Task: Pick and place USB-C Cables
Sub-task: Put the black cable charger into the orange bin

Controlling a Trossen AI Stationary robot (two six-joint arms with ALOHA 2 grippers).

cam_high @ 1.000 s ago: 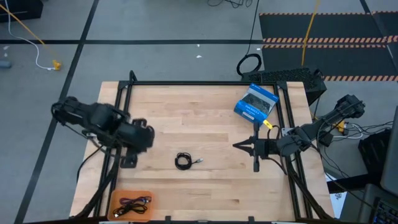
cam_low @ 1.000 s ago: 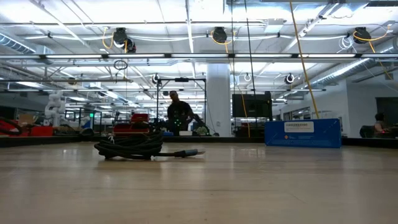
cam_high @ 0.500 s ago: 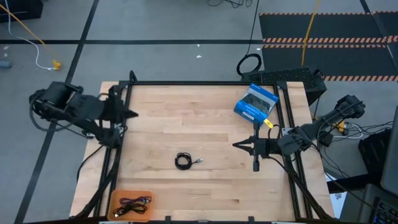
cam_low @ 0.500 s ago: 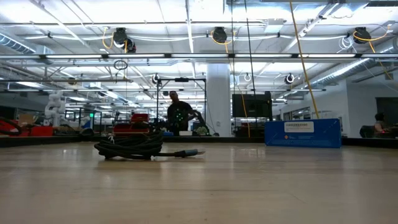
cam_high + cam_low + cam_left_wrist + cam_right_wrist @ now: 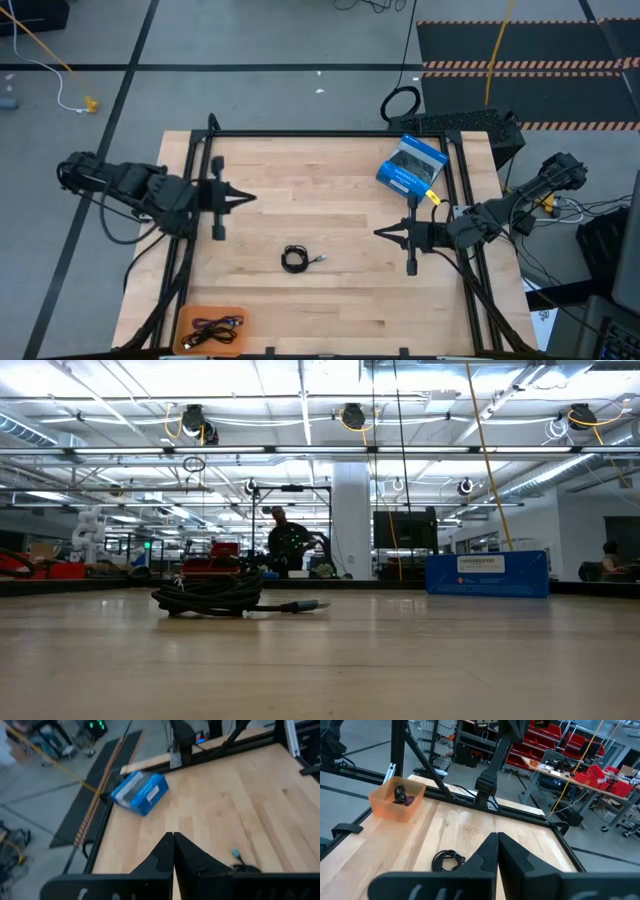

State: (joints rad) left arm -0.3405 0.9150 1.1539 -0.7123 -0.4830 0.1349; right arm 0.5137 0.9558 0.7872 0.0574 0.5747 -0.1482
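A tight round black USB-C cable coil (image 5: 295,259) lies flat on the wooden table near its middle, with its connector end (image 5: 305,604) sticking out; it also shows as the coil (image 5: 448,860) in the right wrist view. A purplish-blue cable (image 5: 226,322) and a loose black cable (image 5: 199,336) lie in an orange tray (image 5: 186,318) at the near left corner. My left gripper (image 5: 250,197) is shut and hovers level at the left side, far-left of the coil. My right gripper (image 5: 378,234) is shut and hovers level to the right of the coil.
A blue packaged box (image 5: 411,165) lies on the table near the far right corner. A black metal frame (image 5: 320,134) runs along the table's edges. Bare wood lies between the two grippers around the coil. A person (image 5: 285,542) sits in the room far behind the table.
My left arm has pulled back from the near left part of the table toward the left edge. It has then swung out again, and its gripper now points level toward the table's right. The coil and my right arm have kept still.
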